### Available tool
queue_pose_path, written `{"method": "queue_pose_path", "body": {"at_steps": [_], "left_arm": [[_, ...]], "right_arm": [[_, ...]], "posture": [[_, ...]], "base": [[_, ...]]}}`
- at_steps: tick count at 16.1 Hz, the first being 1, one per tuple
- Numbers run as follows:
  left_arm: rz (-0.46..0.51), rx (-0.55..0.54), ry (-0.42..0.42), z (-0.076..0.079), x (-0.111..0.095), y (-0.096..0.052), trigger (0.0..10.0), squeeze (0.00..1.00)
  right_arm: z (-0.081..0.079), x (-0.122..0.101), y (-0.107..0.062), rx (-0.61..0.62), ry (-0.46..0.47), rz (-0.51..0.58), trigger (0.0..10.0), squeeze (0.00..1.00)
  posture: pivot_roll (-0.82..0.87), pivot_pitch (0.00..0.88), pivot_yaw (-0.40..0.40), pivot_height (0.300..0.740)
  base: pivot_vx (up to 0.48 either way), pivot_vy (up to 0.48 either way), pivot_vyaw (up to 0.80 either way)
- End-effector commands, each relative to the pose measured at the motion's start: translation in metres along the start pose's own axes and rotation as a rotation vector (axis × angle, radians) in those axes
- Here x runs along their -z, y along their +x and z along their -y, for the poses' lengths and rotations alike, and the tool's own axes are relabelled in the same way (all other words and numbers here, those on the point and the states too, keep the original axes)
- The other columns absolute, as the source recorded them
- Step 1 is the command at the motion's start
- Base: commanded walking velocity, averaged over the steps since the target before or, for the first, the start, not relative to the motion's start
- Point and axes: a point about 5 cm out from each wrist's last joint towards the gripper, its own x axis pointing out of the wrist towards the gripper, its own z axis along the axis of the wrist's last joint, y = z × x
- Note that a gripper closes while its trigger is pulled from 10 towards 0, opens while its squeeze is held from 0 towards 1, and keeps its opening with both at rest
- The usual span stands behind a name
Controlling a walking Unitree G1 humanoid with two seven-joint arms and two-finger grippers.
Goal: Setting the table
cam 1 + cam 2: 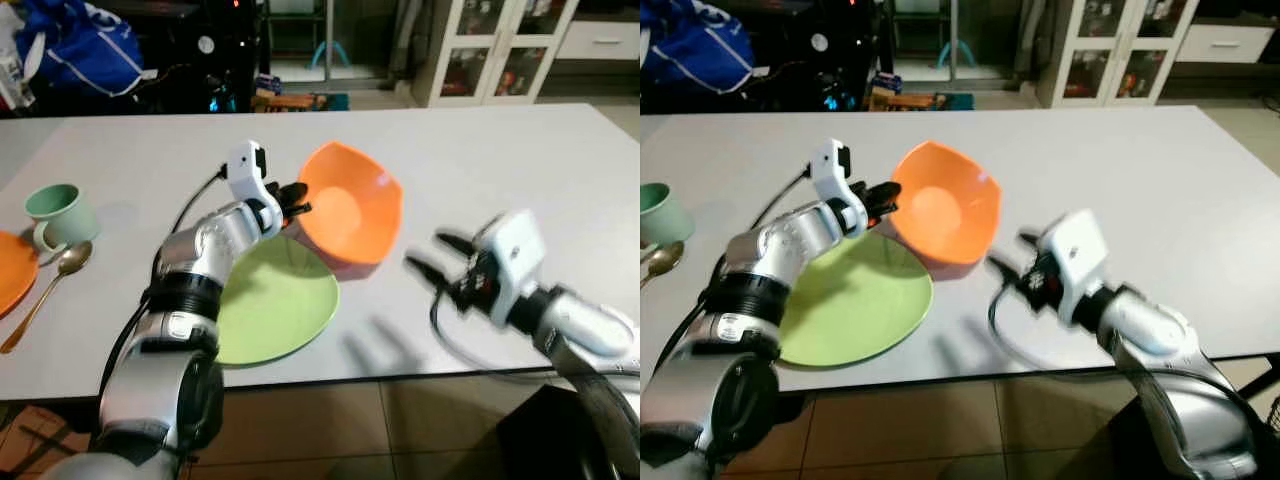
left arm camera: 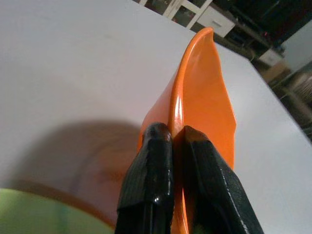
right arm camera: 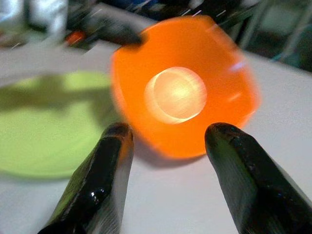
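Bowl: orange, tipped on edge at the green plate's far right rim.
Left gripper: pinching the bowl's left rim.
Right gripper: fingers apart, right of bowl.

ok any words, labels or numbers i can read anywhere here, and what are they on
None can be read.
Orange bowl, held tilted by the left gripper: plain.
Green plate, mint cup, spoon: unmarked.
Blue bag behind the table: white markings, too blurred to read.
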Motion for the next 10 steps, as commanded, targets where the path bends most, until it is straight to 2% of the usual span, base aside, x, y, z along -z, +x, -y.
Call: {"method": "queue_pose_path", "body": {"at_steps": [1, 3, 5, 10], "left_arm": [[0.040, 0.011, -0.040, 0.004, -0.008, 0.003, 10.0, 0.00], [0.024, -0.008, -0.079, 0.000, -0.002, 0.004, 10.0, 0.00], [-0.010, -0.036, -0.083, -0.004, 0.003, 0.006, 10.0, 0.00], [-0.055, -0.093, -0.086, -0.014, 0.013, 0.006, 10.0, 0.00]], "right_arm": [[-0.008, 0.002, -0.002, -0.072, -0.004, -0.039, 10.0, 0.00], [-0.012, 0.009, -0.003, -0.092, -0.001, -0.091, 10.0, 0.00], [-0.015, 0.015, -0.003, -0.091, 0.022, -0.137, 10.0, 0.00], [-0.022, 0.017, 0.000, -0.101, 0.050, -0.159, 10.0, 0.00]], "posture": [[-0.08, 0.000, 0.039, 0.740], [-0.08, 0.000, 0.040, 0.740], [-0.08, 0.000, 0.040, 0.740], [-0.08, 0.000, 0.039, 0.740]], "base": [[0.000, 0.000, 0.00], [0.000, 0.000, 0.00], [0.000, 0.000, 0.00], [0.000, 0.000, 0.00]]}}
